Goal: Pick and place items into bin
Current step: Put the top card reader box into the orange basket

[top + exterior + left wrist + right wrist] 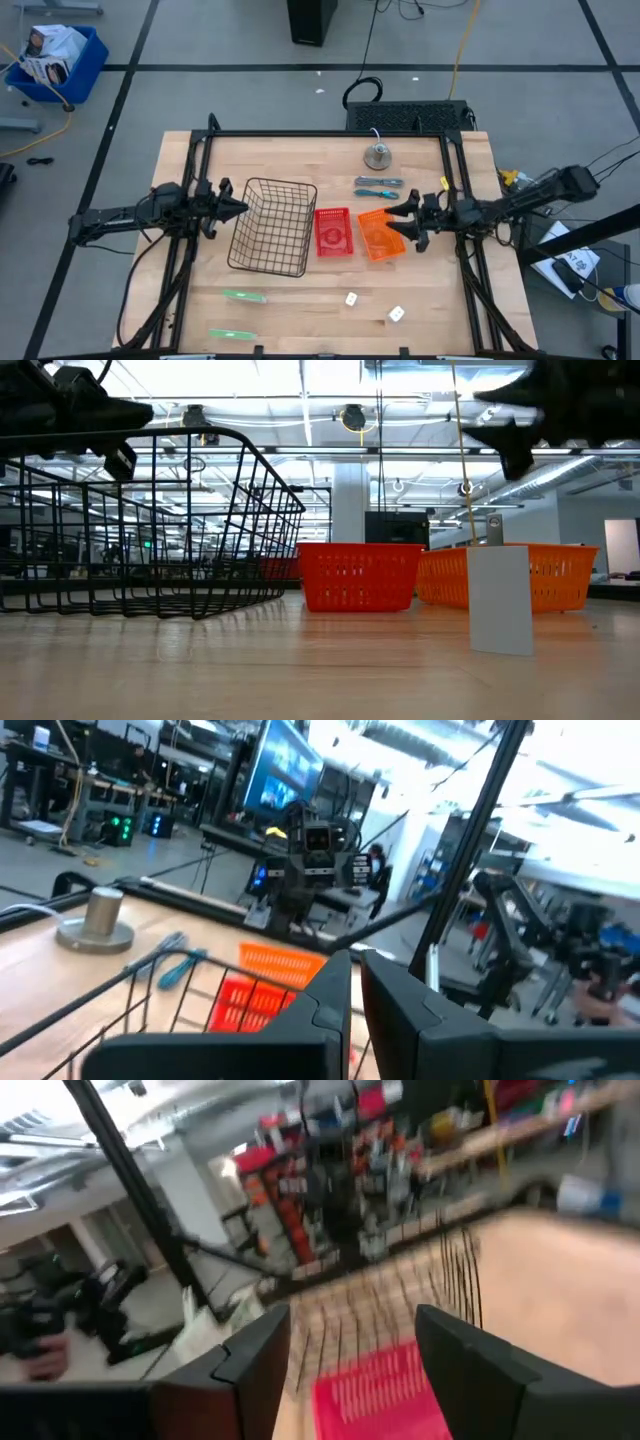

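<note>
Two pale-green strips (244,296) (232,334) and two tiny white blocks (351,298) (397,314) lie flat on the near part of the table. One block (500,598) stands close in the low view. Two blue-grey hand tools (378,182) (376,193) lie at the far right. The black wire basket (272,228) stands on the table at the middle left. My left gripper (242,208) is shut, level, at the basket's left rim (200,975). My right gripper (400,224) is open and empty over the right side of an orange basket (378,235), pointing left. My left gripper has its shut fingertips (335,970) right at the wire basket's left rim; I cannot tell whether they touch the wire. The basket stands with its bottom on the table.
A small red basket (333,232) stands between the wire basket and the orange one. A round metal weight (377,155) stands at the far right, beyond the tools. A dark frame (330,134) runs along the table's far and side edges.
</note>
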You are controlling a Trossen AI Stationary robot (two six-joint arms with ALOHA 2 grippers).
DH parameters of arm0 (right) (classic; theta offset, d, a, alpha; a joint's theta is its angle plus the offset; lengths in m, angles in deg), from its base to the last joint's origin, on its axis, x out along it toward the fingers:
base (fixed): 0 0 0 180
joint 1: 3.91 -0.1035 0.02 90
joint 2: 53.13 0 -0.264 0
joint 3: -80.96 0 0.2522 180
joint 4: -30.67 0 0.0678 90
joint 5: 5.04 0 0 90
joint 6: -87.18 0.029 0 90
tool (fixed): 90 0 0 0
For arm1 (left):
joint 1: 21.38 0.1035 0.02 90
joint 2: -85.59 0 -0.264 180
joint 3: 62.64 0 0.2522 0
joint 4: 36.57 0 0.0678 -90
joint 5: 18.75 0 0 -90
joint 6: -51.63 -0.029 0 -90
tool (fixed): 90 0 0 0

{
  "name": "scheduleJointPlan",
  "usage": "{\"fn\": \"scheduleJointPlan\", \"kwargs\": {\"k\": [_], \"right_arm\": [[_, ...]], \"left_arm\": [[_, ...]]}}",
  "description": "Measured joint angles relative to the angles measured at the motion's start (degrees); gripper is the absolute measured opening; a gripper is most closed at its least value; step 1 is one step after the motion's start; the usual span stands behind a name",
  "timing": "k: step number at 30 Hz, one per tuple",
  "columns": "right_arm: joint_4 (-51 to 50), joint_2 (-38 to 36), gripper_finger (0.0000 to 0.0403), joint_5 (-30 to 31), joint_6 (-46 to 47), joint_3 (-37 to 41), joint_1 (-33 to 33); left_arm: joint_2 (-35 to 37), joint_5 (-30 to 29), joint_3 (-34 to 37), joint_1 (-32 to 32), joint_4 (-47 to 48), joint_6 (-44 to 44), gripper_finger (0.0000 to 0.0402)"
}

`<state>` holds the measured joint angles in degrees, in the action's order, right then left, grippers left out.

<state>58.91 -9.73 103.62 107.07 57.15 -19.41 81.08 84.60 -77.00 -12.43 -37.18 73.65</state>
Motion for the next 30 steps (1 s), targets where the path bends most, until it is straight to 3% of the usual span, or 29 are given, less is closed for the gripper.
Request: {"fn": "scheduleJointPlan", "kwargs": {"k": [3,9,14,18,26,30], "right_arm": [[-0.19,6.33,0.0195,3.7,-4.4,-4.79,-1.81],[0.05,16.57,0.0159,2.76,-7.56,-14.24,-2.26],[-0.11,26.53,0.0088,2.12,-8.67,-21.51,-3.06],[-0.33,35.03,0.0015,2.08,-9.06,-27.46,-4.74],[-0.26,47.27,0.0002,2.27,-9.33,-39.56,-9.05],[-0.44,51.34,0.0003,2.36,-10.29,-44.99,-10.92]], "left_arm": [[0.0,-1.04,-0.01,0.01,-2.34,0.26,0.0031],[0.02,1.92,-0.01,-0.04,-6.1,4.08,0.0031],[0.02,7.23,0.0,-0.11,-10.17,10.21,0.0031],[0.02,9.88,0.0,-2.07,-12.64,9.12,0.0031],[0.02,6.95,0.0,-8.48,-12.75,9.01,0.0031],[-0.08,1.86,0.0,-12.45,-12.36,7.8,0.003]]}}
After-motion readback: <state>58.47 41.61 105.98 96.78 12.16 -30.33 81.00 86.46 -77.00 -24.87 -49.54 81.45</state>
